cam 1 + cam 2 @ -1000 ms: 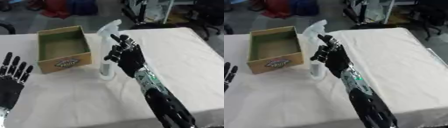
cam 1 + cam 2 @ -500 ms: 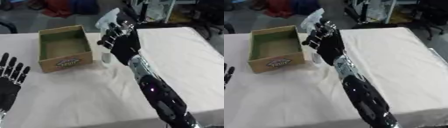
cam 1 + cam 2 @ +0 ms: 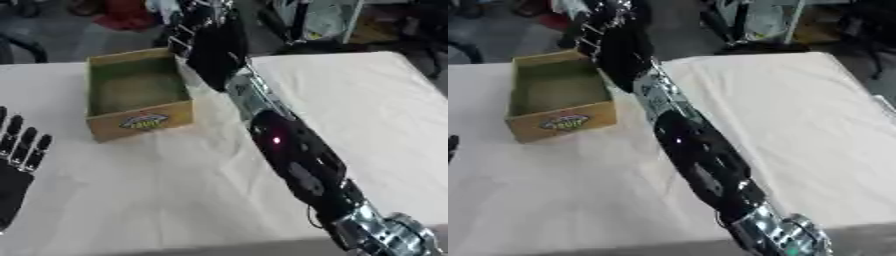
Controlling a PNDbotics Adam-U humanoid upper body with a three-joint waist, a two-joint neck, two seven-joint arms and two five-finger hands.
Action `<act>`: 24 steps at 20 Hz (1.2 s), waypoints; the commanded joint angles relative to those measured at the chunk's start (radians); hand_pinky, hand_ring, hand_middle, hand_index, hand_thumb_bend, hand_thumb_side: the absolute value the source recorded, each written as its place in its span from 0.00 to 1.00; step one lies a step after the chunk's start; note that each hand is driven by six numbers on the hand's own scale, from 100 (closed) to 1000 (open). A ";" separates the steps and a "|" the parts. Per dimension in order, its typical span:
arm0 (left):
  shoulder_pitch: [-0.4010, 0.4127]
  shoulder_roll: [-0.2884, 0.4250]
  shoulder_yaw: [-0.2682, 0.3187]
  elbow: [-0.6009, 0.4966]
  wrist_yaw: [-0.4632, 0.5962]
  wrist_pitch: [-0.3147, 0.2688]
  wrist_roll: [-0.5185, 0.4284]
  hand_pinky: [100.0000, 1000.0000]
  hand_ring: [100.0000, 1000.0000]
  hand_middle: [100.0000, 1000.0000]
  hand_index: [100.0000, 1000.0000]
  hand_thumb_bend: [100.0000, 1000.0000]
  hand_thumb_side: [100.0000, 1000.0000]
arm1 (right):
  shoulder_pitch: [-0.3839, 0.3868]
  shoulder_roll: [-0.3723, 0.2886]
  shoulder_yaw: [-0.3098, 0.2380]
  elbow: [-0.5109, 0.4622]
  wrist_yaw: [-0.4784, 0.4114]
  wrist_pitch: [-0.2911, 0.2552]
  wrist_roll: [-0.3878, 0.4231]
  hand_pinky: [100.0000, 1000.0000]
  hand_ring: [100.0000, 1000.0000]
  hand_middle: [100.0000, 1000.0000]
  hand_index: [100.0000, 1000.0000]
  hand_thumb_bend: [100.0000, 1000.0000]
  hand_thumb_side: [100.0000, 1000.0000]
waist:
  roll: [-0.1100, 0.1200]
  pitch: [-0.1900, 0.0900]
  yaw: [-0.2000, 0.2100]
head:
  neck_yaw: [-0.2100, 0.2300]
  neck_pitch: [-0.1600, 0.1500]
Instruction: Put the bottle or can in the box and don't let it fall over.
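Observation:
My right hand (image 3: pixel 208 35) reaches far out, raised beside the far right corner of the cardboard box (image 3: pixel 140 121). Its fingers are curled round a pale spray bottle (image 3: pixel 570 7), of which only the whitish top shows past the hand, at the view's upper edge. The bottle is off the table; I cannot tell whether it is upright. The box is open-topped, with a printed label on its front wall, and nothing shows inside it. My left hand (image 3: pixel 17 160) rests open at the lower left, fingers up.
A white cloth covers the table (image 3: pixel 350 100). My long right arm (image 3: pixel 289 150) lies diagonally across the middle of it. Beyond the far edge are chairs, a red object and other clutter on the floor.
My right hand has lifted the spray bottle off the table and carried it up and away, to beside the box's far right corner. The left hand has stayed put.

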 commanded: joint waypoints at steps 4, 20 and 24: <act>-0.033 -0.002 -0.009 -0.017 0.010 0.007 -0.003 0.65 0.56 0.59 0.89 0.58 1.00 | -0.024 0.035 -0.023 0.070 0.051 -0.027 0.023 0.54 0.44 0.36 1.00 0.00 0.69 | -0.002 0.004 0.023 | -0.034 -0.003; -0.021 0.010 0.011 -0.017 -0.006 -0.012 0.012 0.65 0.55 0.59 0.89 0.57 1.00 | 0.182 0.010 -0.058 0.203 0.148 -0.071 0.025 0.57 0.43 0.35 1.00 0.00 0.74 | -0.019 -0.002 -0.034 | 0.014 -0.003; -0.012 0.016 0.018 -0.016 -0.013 -0.017 0.017 0.65 0.55 0.59 0.89 0.57 1.00 | 0.220 -0.071 -0.085 0.016 0.044 -0.097 0.008 0.54 0.45 0.37 1.00 0.59 1.00 | -0.028 -0.007 -0.059 | 0.039 -0.003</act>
